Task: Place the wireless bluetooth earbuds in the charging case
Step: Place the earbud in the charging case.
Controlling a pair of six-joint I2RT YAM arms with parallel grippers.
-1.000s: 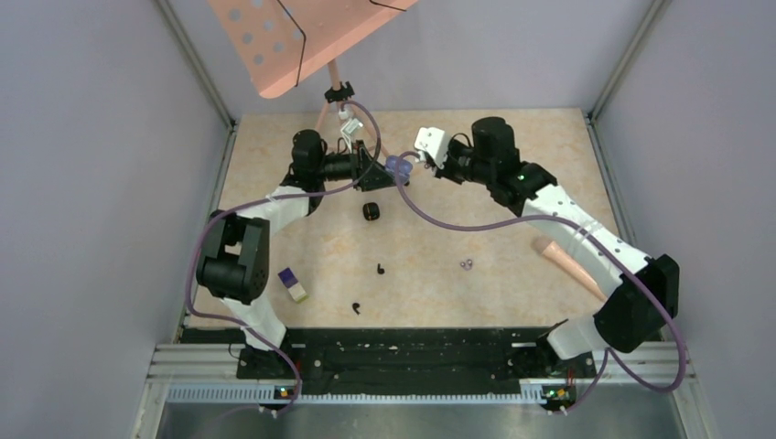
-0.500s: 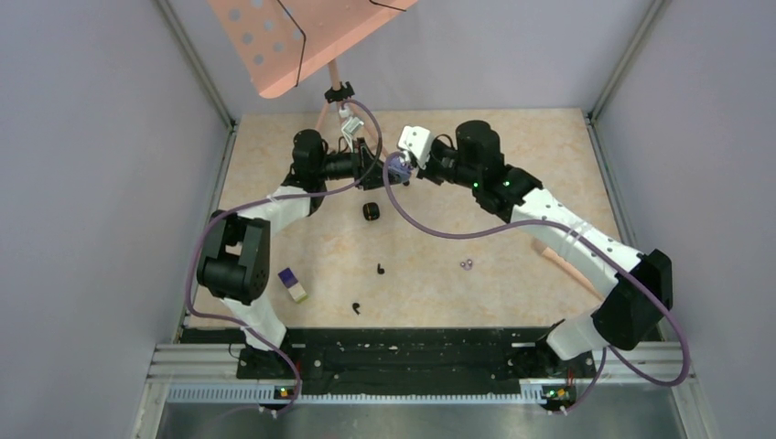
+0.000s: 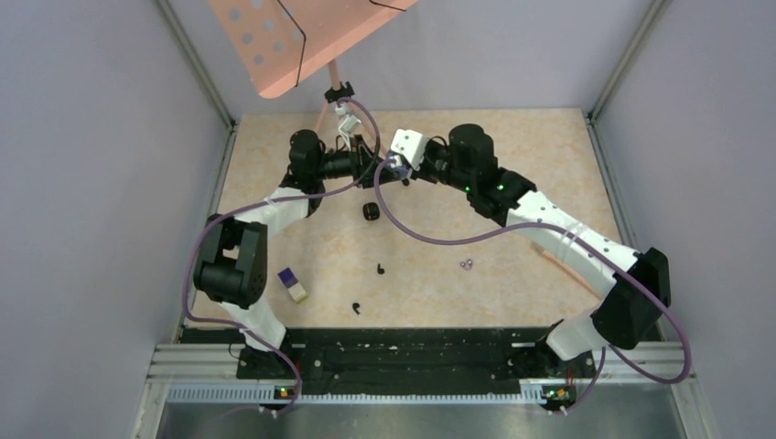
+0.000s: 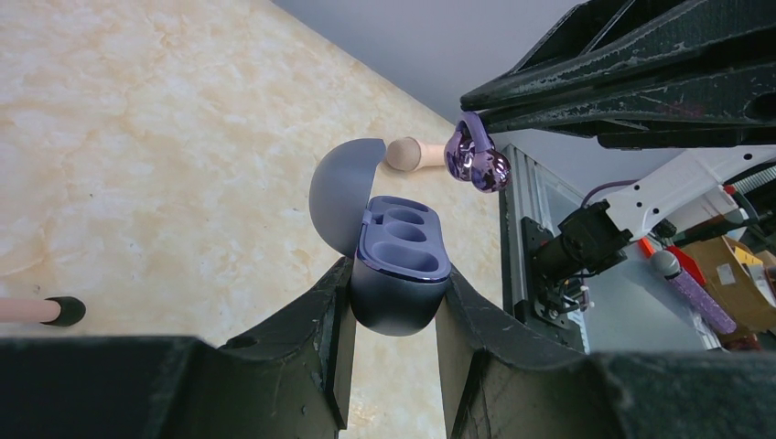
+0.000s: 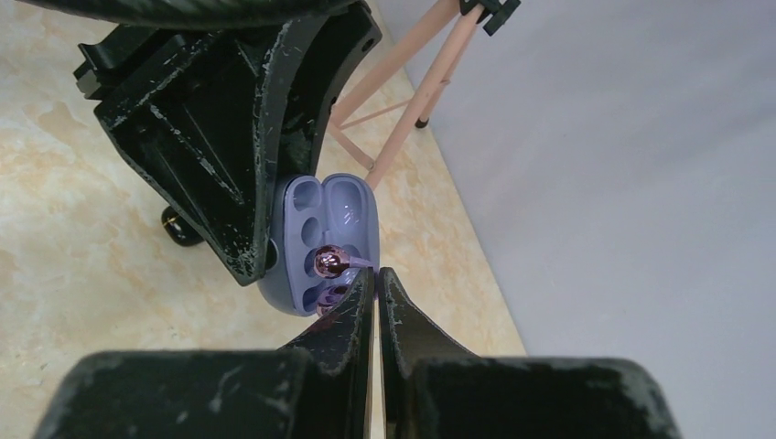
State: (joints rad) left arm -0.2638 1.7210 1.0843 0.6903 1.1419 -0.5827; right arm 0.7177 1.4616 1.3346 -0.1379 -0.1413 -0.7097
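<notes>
Right gripper (image 5: 377,279) pinched tight on a pale purple earbud (image 4: 476,160), hanging just beside the open charging case (image 4: 401,306), not seated. Left gripper (image 4: 395,279) clamps that case, lid flipped back. One black earbud (image 3: 380,269) and a second black earbud (image 3: 357,308) lie well apart from the case, on its near side.

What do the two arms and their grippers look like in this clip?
The left arm and right arm have white links, bulky black joints and a trailing purple cable. The left gripper and right gripper have scuffed black wedge fingers.
</notes>
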